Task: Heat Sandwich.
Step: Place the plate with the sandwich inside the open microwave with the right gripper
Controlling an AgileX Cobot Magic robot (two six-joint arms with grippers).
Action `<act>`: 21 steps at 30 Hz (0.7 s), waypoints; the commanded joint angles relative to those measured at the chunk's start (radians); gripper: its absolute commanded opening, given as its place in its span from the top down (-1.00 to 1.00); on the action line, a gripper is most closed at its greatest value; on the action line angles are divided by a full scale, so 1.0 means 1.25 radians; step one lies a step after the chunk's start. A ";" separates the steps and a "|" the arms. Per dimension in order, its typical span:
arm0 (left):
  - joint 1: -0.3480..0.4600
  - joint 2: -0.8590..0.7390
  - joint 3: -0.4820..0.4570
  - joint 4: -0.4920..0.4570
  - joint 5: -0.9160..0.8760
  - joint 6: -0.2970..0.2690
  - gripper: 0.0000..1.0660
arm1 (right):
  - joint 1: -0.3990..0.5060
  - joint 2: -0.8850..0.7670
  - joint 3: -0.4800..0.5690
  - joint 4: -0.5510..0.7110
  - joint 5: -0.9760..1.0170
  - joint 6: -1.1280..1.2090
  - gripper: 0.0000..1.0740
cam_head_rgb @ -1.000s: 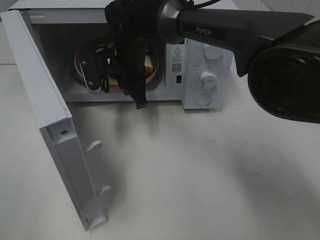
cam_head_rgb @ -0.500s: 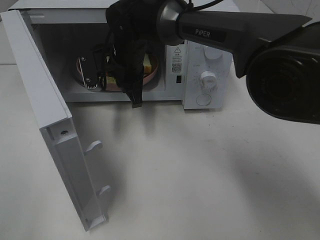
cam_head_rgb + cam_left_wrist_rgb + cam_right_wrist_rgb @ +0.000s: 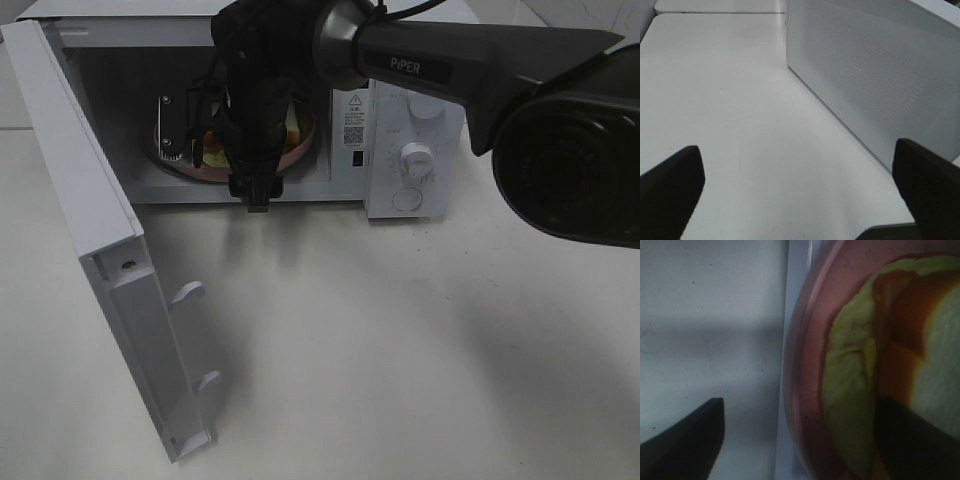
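Right gripper (image 3: 797, 415) stands open inside the microwave (image 3: 410, 120), jaws astride the rim of the pink plate (image 3: 807, 365), gripping nothing. The sandwich (image 3: 900, 355) lies on that plate beneath it. It looks to be lining up to grasp the plate.

Plain white tabletop (image 3: 400, 350), soft shadows

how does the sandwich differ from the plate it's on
The plate is round, plain pink; the sandwich is white bread with orange crust and a yellow-green layer. The plate is wider than the sandwich, which lies within its rim. Both sit inside the open microwave.
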 commanded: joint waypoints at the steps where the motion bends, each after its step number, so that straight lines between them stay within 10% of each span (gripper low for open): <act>1: -0.006 -0.018 0.002 -0.001 -0.002 -0.005 -0.83 | -0.001 -0.006 -0.004 0.013 -0.003 0.015 -0.57; 21: -0.006 -0.018 0.002 -0.001 -0.002 -0.005 -0.83 | 0.003 -0.094 0.158 0.003 -0.153 0.015 -0.45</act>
